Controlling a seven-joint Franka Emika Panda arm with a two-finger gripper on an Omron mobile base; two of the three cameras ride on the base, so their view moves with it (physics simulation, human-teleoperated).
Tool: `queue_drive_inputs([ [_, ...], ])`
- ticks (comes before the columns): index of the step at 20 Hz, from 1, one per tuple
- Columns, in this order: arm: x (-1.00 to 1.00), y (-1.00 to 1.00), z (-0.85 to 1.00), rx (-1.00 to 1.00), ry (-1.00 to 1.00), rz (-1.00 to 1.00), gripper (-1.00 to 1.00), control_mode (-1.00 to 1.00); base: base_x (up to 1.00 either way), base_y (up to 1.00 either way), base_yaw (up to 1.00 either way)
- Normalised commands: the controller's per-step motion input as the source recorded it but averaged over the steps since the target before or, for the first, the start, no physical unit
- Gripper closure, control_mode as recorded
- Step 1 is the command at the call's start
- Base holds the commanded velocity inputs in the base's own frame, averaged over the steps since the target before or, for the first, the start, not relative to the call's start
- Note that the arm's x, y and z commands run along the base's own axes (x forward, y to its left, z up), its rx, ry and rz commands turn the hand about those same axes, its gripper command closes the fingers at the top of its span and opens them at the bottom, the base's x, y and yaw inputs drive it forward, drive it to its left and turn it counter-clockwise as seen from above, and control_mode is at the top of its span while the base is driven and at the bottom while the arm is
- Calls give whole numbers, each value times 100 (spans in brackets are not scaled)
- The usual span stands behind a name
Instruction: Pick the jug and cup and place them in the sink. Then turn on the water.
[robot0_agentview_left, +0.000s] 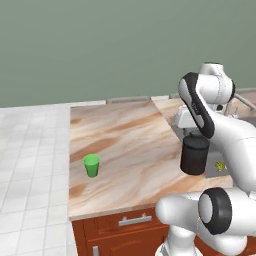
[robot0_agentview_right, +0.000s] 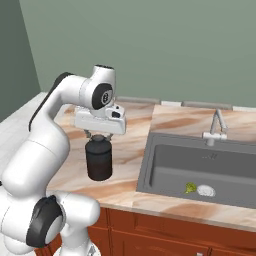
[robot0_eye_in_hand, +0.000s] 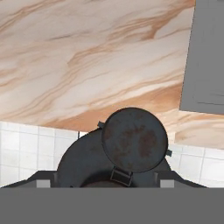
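- We see the gripper (robot0_agentview_right: 99, 136) pointing down, its fingers closed around the narrow cap of the jug (robot0_agentview_right: 99, 160).
- The jug hangs upright under the hand, lifted clear of the counter (robot0_agentview_right: 131, 150), above the counter's front part and just left of the sink (robot0_agentview_right: 200, 167).
- In the left base view the jug (robot0_agentview_left: 194, 155) sits partly behind our white arm, near the counter's right edge.
- From the hand view we look straight down on the jug's (robot0_eye_in_hand: 131, 144) round, rust-flecked cap, with marbled counter (robot0_eye_in_hand: 87, 57) beyond it, white floor tiles below its edge, and a corner of the grey sink (robot0_eye_in_hand: 209, 61) at the upper right.
- The cup (robot0_agentview_left: 91, 165) stands upright on the counter's front left area, well apart from the jug and the sink.
- In the basin we see a loose white object (robot0_agentview_right: 206, 190) with a small yellow-green lump (robot0_agentview_right: 190, 188) just beside it.
- The faucet (robot0_agentview_right: 216, 128) stands at the sink's back rim.
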Motion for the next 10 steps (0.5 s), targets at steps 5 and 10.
queue_drive_inputs([
  [5, 0, 0, 0, 0, 0, 0, 100, 100, 0, -97, -4],
  [10, 0, 0, 0, 0, 0, 0, 100, 100, 13, -67, -7],
])
